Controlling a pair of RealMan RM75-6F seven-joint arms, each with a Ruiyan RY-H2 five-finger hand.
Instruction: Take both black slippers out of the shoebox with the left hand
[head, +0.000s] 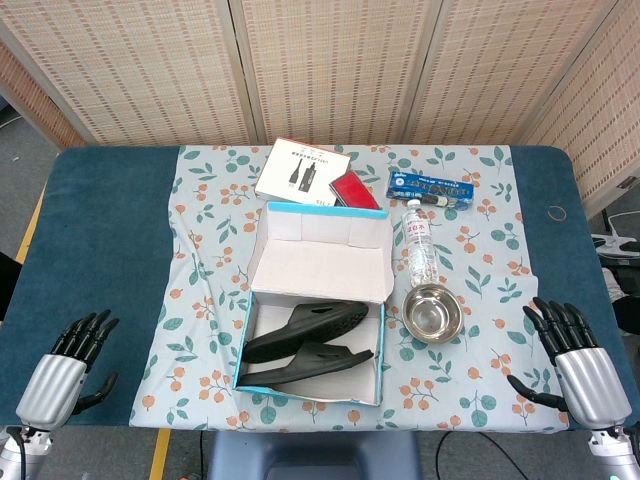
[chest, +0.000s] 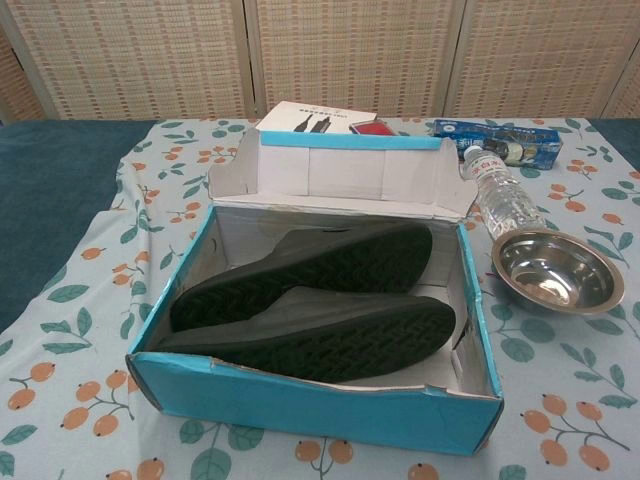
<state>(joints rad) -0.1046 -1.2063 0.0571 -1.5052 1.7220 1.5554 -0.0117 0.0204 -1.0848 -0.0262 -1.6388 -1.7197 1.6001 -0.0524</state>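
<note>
The blue shoebox (head: 243, 352) (chest: 300, 405) stands open in the middle of the table, its lid flap up at the back. Two black slippers lie inside, soles showing: one slipper (head: 305, 328) (chest: 310, 268) toward the back, the other slipper (head: 305, 364) (chest: 330, 340) toward the front. My left hand (head: 72, 362) hovers at the table's front left corner, fingers spread, holding nothing, well left of the box. At the front right corner my right hand (head: 572, 355) is also spread and empty. Neither hand shows in the chest view.
A steel bowl (head: 433, 312) (chest: 556, 270) sits just right of the box, with a lying water bottle (head: 419, 241) (chest: 500, 192) behind it. A white booklet (head: 302, 170), a red item (head: 354, 190) and a blue packet (head: 432, 187) lie behind the box. A floral cloth (head: 200, 300) covers the table's centre.
</note>
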